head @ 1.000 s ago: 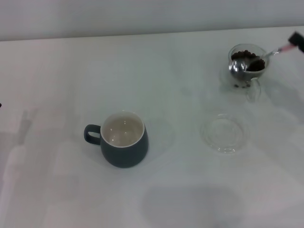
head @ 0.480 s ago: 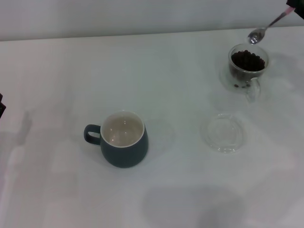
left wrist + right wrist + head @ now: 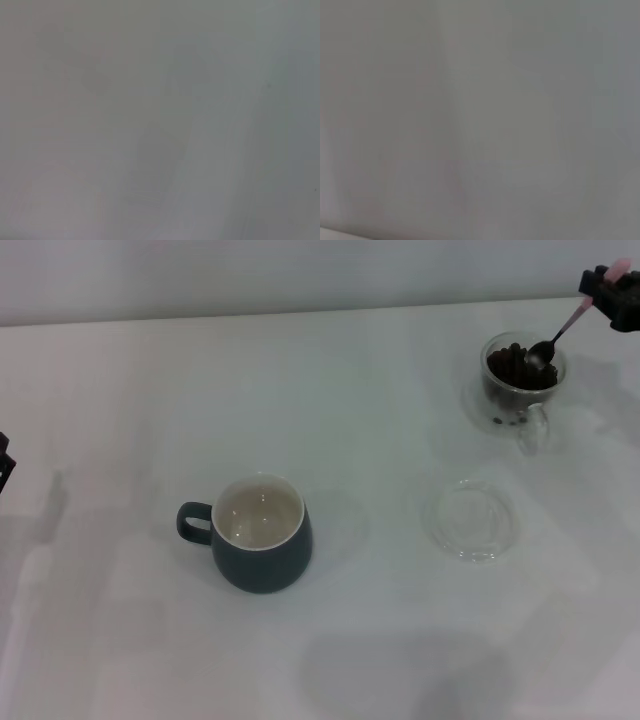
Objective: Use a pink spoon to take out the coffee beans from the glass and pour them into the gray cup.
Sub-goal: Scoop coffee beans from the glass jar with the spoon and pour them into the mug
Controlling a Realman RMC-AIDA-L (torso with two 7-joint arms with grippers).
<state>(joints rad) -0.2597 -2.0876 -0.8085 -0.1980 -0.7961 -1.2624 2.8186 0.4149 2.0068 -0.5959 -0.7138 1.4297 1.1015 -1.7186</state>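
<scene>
Pink spoon (image 3: pixel 556 335) pinched in right gripper (image 3: pixel 612 285) fingers, bowl over beans (image 3: pixel 520 368) in glass (image 3: pixel 520 380) just below. Scoop shallow, lift level, carry slowly to far-off cup (image 3: pixel 258 532).

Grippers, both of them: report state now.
Left gripper: at the table's left edge, open or closed cannot be told.
Right gripper: closed on the pink spoon, bowl over the beans in the glass.

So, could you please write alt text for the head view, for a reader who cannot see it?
At the far right, the right gripper holds the pink spoon, its bowl just over the coffee beans in the glass. The gray cup stands empty at centre-left, a shallow clear dish lies to its right, and the left gripper sits at the left edge.
</scene>
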